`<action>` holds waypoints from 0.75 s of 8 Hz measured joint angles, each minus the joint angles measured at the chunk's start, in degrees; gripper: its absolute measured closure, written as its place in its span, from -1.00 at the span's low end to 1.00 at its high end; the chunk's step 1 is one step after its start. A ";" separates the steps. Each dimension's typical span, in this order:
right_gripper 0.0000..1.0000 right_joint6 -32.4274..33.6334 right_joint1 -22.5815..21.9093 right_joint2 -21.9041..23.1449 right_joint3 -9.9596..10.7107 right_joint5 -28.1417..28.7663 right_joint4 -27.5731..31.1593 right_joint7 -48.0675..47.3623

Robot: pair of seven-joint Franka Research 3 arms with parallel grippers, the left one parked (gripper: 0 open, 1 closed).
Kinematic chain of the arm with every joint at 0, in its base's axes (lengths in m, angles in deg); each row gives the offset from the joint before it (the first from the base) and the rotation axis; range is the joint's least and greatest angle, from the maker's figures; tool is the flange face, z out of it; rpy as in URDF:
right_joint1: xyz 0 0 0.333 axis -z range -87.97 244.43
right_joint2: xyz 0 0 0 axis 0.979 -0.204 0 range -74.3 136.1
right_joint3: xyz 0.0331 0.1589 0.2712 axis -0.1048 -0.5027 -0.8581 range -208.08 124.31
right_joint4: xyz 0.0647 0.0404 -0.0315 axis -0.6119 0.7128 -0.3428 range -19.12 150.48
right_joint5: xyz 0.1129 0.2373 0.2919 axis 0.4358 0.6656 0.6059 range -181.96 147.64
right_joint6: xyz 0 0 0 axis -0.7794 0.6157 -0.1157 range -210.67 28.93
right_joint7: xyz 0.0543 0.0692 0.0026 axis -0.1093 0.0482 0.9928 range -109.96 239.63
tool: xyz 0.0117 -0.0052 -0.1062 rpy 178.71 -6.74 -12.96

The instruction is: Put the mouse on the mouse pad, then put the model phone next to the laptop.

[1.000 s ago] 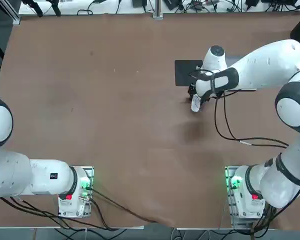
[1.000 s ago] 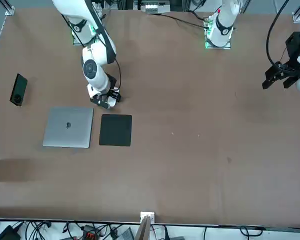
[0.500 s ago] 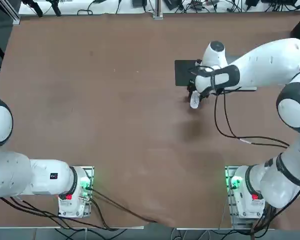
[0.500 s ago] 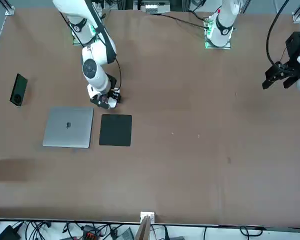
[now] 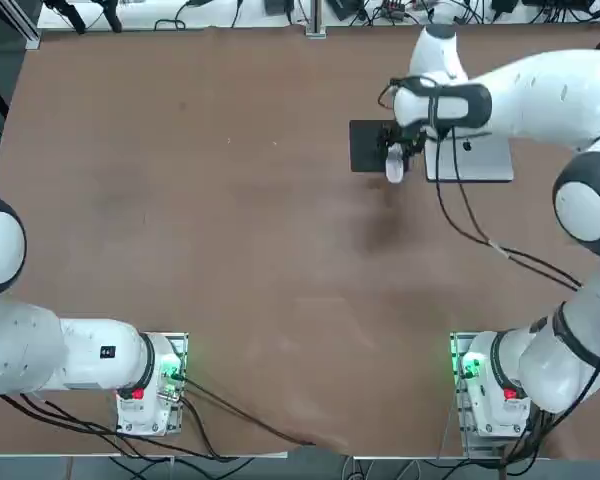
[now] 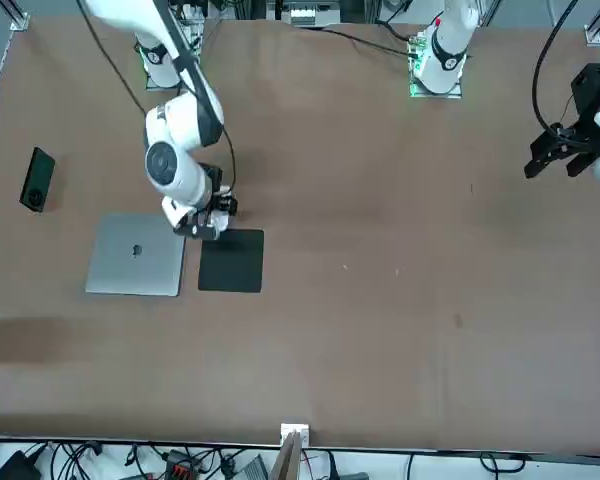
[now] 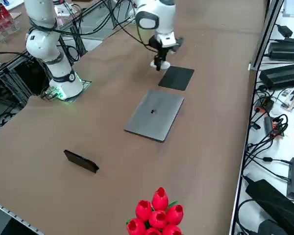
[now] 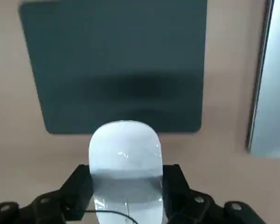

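Mouse (image 8: 125,158) clamped in right gripper (image 8: 126,186), carried above near edge of mouse pad (image 8: 114,60), not yet set down. Laptop (image 7: 155,115) just beside pad. Model phone (image 6: 37,179) untouched, well apart from pad.

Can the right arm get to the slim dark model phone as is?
Probably not yet: the right gripper is shut on the white oval mouse beside the black mouse pad; the model phone lies unobstructed beyond the laptop.

My right arm reaches far forward over the table, wrist bent downward, with my right gripper (image 8: 126,186) pointing down and its two fingers (image 8: 77,189) clamped on the mouse (image 8: 125,158).
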 joint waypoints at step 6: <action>-0.59 1.09 -0.10 -18.93 -0.13 -4.42 -20.01 0.97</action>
